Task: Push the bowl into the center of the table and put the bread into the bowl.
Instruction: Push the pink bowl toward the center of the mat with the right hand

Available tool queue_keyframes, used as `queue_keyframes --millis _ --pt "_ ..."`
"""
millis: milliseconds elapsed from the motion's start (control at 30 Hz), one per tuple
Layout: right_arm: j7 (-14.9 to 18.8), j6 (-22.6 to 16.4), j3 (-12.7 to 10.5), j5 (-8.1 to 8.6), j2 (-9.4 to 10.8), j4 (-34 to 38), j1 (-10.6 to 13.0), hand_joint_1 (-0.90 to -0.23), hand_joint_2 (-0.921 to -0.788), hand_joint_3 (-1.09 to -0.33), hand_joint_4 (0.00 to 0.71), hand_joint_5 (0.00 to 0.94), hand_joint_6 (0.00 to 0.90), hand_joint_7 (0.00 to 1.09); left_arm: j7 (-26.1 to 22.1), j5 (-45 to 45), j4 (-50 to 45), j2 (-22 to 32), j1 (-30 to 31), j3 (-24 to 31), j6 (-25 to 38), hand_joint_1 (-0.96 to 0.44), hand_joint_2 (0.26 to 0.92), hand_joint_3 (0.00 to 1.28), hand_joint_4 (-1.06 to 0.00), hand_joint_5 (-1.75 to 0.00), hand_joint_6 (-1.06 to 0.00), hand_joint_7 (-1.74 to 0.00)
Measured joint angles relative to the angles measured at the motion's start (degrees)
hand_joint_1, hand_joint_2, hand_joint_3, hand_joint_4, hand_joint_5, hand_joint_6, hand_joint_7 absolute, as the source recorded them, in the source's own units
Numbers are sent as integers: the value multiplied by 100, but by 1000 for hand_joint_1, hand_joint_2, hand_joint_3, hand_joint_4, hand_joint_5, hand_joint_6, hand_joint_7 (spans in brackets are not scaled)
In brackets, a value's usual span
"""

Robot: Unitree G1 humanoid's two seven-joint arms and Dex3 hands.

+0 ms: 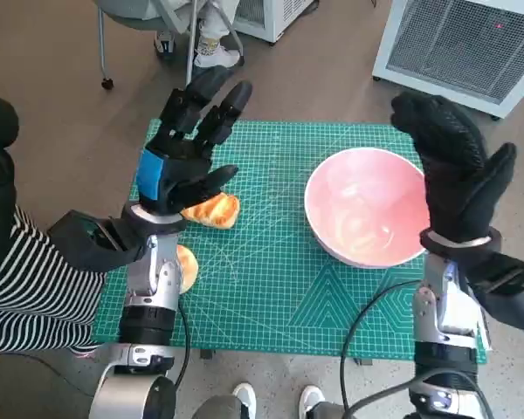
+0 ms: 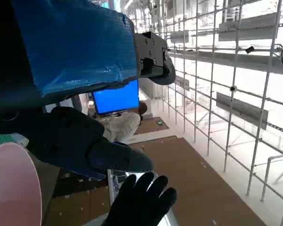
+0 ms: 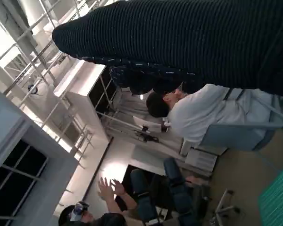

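Note:
A pink bowl (image 1: 367,208) sits on the right half of the green cutting mat (image 1: 271,262); its rim (image 2: 14,183) shows in the left wrist view. A golden piece of bread (image 1: 217,210) lies on the mat's left part, just under my left hand (image 1: 185,148), which is raised above it with fingers spread and holds nothing. Another piece of bread (image 1: 186,267) peeks out beside my left forearm. My right hand (image 1: 454,170), in the black glove, is raised beside the bowl's right rim, fingers apart and empty; the glove (image 2: 141,200) also shows in the left wrist view.
A person in a striped sleeve (image 1: 22,288) sits close at the mat's left edge. Chair legs and feet (image 1: 211,48) stand beyond the far edge, and a white grilled unit (image 1: 472,44) at the far right. Seated people (image 3: 188,113) appear in the right wrist view.

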Motion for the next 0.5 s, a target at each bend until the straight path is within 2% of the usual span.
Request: queue_keyframes --millis 367,500 --pt "35 -3 -96 7 -36 51 0 -680 -921 -735 197 0 111 400 3 1 -3 10 0 -3 0 -409 921 147 -283 -2 -146 -467" --pt "-50 -139 -259 -44 -103 324 -42 -667 -921 -814 164 0 69 386 1 6 0 2 1 -5 -8 -436 921 154 -283 -1 -137 -458"
